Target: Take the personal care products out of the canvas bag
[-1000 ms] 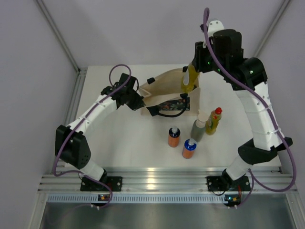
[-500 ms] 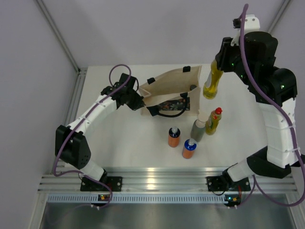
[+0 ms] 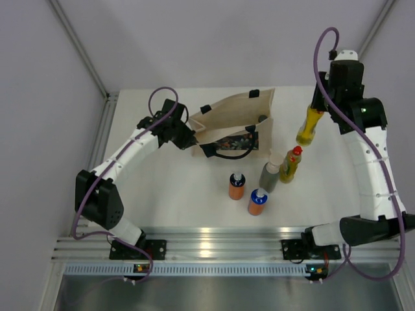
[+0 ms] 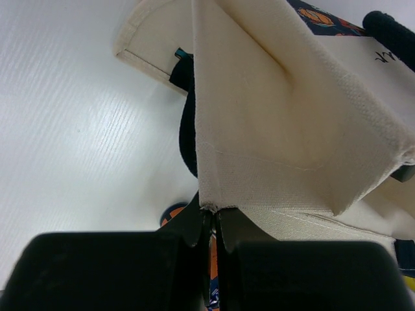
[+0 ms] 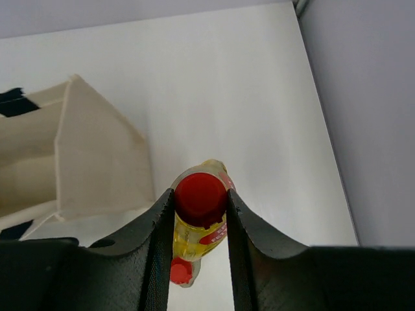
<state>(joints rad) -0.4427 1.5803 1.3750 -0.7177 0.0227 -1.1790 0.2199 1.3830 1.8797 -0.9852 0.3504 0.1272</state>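
With 4 bottles (image 3: 269, 175) standing on the table (image 3: 162, 194) near the canvas bag (image 3: 230, 116), the right gripper (image 3: 316, 109) clamps a 5th, a yellow red-capped bottle (image 3: 308, 128), in the air beside the bag, the left gripper (image 4: 211, 217) pinches the bag's edge tight, and the 6th is partly in view, inside.

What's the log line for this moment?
left tool: shut on beige canvas bag rim | right tool: shut on yellow red-capped bottle, aloft right of bag | on table: two orange bottles, grey-green bottle, second yellow bottle
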